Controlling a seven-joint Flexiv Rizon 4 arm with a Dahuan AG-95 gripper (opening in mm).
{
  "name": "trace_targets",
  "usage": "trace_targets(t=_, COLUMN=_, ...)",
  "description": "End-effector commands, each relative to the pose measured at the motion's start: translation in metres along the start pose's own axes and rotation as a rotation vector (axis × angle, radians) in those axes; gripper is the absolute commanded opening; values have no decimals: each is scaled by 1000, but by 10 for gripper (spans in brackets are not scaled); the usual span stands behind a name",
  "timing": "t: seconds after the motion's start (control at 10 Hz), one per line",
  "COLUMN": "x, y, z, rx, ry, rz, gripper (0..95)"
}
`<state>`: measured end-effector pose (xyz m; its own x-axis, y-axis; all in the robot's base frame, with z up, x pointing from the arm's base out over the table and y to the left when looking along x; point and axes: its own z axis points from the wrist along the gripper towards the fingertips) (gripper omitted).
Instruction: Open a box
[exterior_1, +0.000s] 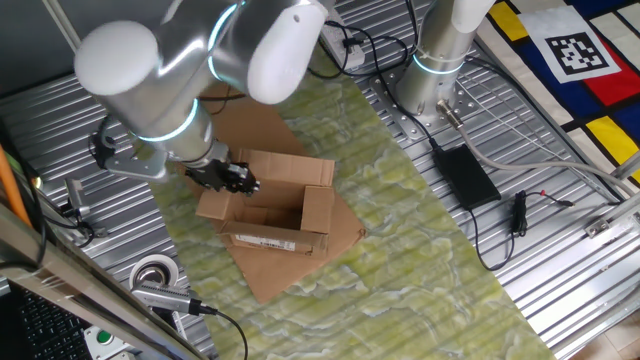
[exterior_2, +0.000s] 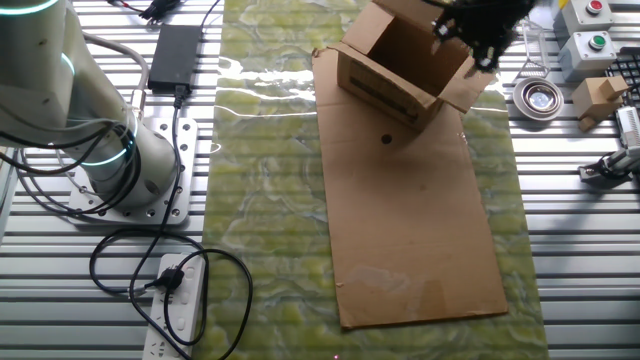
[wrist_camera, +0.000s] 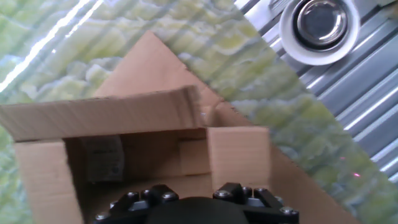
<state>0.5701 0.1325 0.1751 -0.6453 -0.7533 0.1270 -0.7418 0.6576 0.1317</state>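
The small brown box (exterior_1: 268, 210) stands open on a large flat cardboard sheet (exterior_1: 275, 275), its white barcode label (exterior_1: 265, 241) facing the near side. Its flaps are folded out and the inside shows empty. My gripper (exterior_1: 236, 178) hovers at the box's left flap (exterior_1: 215, 205), touching or just over its edge. From the other fixed view the gripper (exterior_2: 478, 38) is at the far right rim of the box (exterior_2: 400, 62). The hand view looks down into the box (wrist_camera: 134, 155), with the gripper's two black fingers (wrist_camera: 193, 208) showing at the bottom edge.
A white bowl with metal bowls in it lies on the ribbed metal table near the box, also in the hand view as a white ring (wrist_camera: 318, 25). A black power brick (exterior_1: 465, 175) with cables and my own arm's base (exterior_1: 432, 70) stand right. Button boxes (exterior_2: 585, 40) sit beside the box.
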Motion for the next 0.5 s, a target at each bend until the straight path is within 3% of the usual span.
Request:
trace_targets(t=0.1, x=4, y=8, z=3, rx=3, ry=-5, rz=-2, gripper=570)
trace_targets(t=0.2, x=4, y=19, z=9, rx=7, ry=-6, rz=5, gripper=570)
trace_targets(t=0.3, x=4, y=29, z=16, rx=8, ry=-10, rz=14, gripper=380)
trace_targets(t=0.5, x=4, y=41, z=20, rx=7, ry=-9, rz=23, gripper=380)
